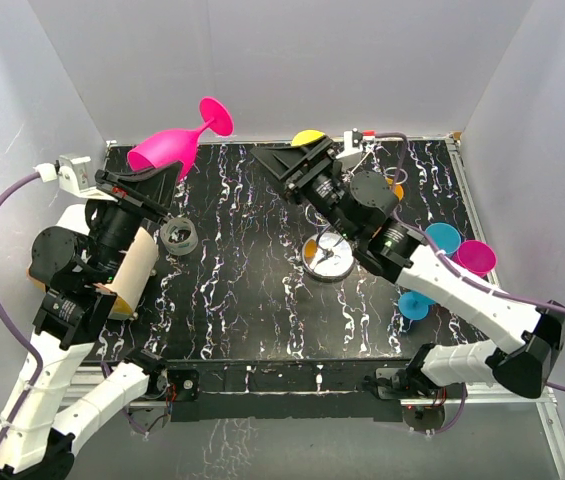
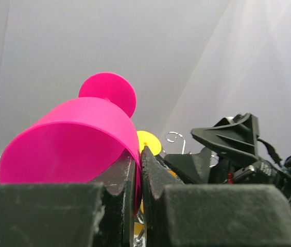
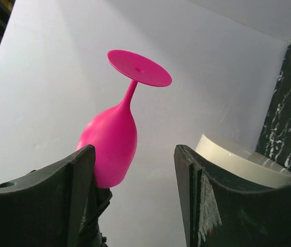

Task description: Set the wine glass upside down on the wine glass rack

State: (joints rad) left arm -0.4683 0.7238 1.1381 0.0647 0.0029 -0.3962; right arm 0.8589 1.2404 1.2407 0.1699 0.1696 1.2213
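Observation:
A pink wine glass [image 1: 167,148] hangs tilted above the table's back left, its foot [image 1: 216,115] pointing up and to the right. My left gripper [image 1: 152,172] is shut on the rim of its bowl [image 2: 68,139], one finger inside and one outside. My right gripper [image 1: 274,165] stands open a short way to the right of the glass, aimed at it, with nothing between its fingers. From the right wrist, the glass [image 3: 112,139] shows beyond the left fingertip. The wine glass rack [image 1: 330,262] stands mid-table on its round disc base, partly under the right arm.
A yellow glass [image 1: 307,137] sits at the back behind the right gripper. Blue glasses [image 1: 442,238] and another pink one [image 1: 475,256] are at the right. A grey ring [image 1: 178,235] and a beige cylinder [image 1: 134,268] lie near the left arm. White walls enclose the table.

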